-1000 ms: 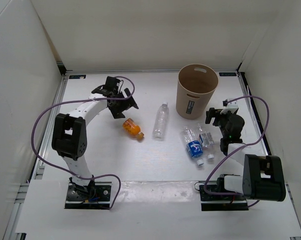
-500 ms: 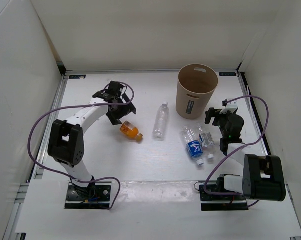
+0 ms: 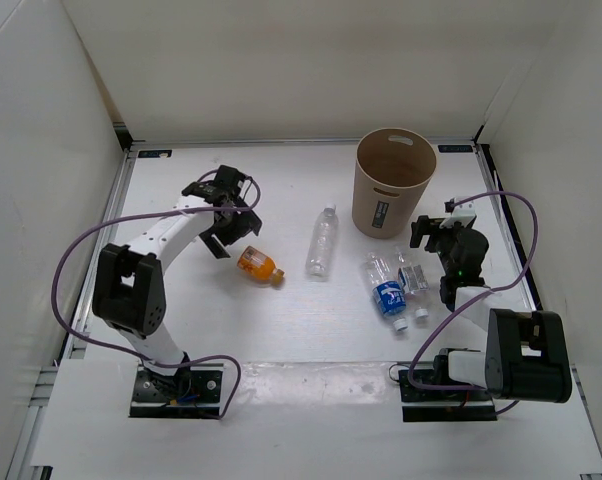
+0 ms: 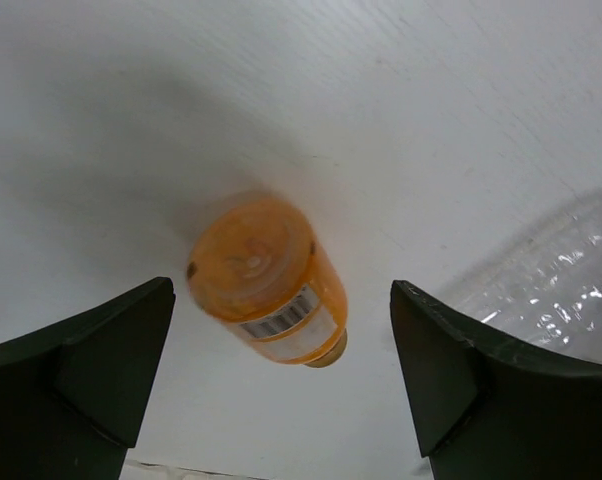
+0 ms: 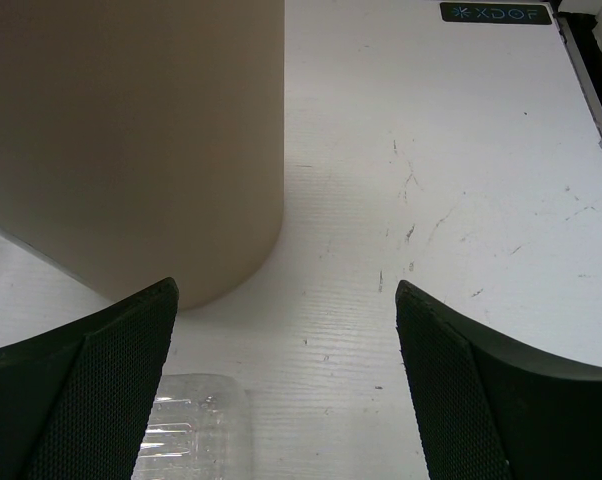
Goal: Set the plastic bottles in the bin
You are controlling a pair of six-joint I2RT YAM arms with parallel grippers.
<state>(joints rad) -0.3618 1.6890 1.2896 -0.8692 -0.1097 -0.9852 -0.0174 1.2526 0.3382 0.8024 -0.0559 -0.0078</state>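
Left hand [image 4: 281, 292] gapes toward orange bottle [image 4: 266, 282] base, cap pointing away.

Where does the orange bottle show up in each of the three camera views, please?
Top external: the orange bottle lies on its side, left of centre.
Left wrist: in the middle of the picture, seen nearly end-on.
Right wrist: not in it.
Shared landmark: the slim clear bottle lies just right of it in the top view and shows at the right edge of the left wrist view.
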